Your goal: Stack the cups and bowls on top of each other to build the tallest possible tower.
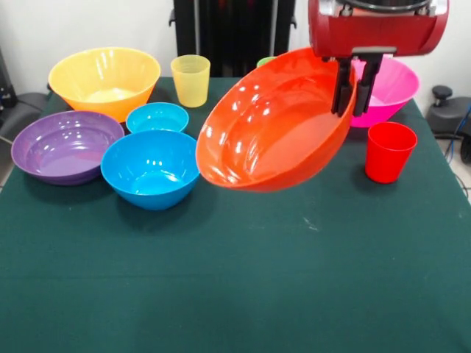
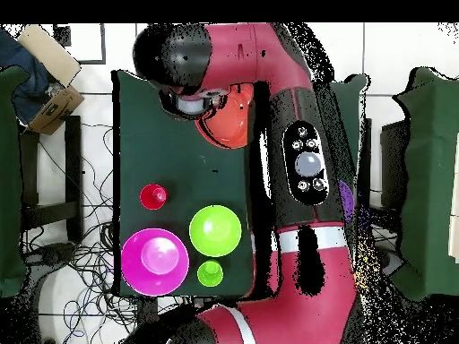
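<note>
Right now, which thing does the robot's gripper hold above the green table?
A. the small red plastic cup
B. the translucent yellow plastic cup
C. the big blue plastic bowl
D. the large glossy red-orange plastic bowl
D: the gripper is clamped on the rim of the large glossy red-orange plastic bowl, which hangs tilted above the green table.

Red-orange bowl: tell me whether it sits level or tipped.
Tipped. The red-orange bowl hangs above the table, its opening facing the camera, the gripper clamped on its raised rim.
</note>
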Available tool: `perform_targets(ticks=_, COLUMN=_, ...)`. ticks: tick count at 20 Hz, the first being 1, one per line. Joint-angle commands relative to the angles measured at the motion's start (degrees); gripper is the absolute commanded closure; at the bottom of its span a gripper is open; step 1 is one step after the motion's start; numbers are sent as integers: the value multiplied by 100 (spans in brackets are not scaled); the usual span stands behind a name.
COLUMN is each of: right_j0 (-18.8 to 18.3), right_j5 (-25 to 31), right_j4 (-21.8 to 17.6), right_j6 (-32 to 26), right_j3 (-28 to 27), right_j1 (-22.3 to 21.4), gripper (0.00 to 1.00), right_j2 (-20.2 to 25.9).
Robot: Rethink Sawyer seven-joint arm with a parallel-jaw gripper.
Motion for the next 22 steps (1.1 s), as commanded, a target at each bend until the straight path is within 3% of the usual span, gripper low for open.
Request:
perform_targets(ticks=1, right_j0=239, right_j5=1286, right_j4=-500, right_j6=-447, right_j3=-1821, right_j1=1151, gripper=100, right_j2=159)
perform_targets(ticks=9, right_j0=452, right_j5=1995, right_j4=-1342, right_j6=-660, right_j3=-3634, right_j1=2087, gripper=100, right_j2=768)
perform_targets(ticks=17, right_j0=410, right_j5=2581, right_j4=-2273, right_j6=-1111, right_j3=-4059, right_j1=2110, gripper=100, right_j2=1584)
perform_targets(ticks=22, right_j0=349, right_j5=2603, right_j4=-2520, right_j6=-1196, right_j3=-3965, right_j1=2004, gripper=100, right_j2=1877)
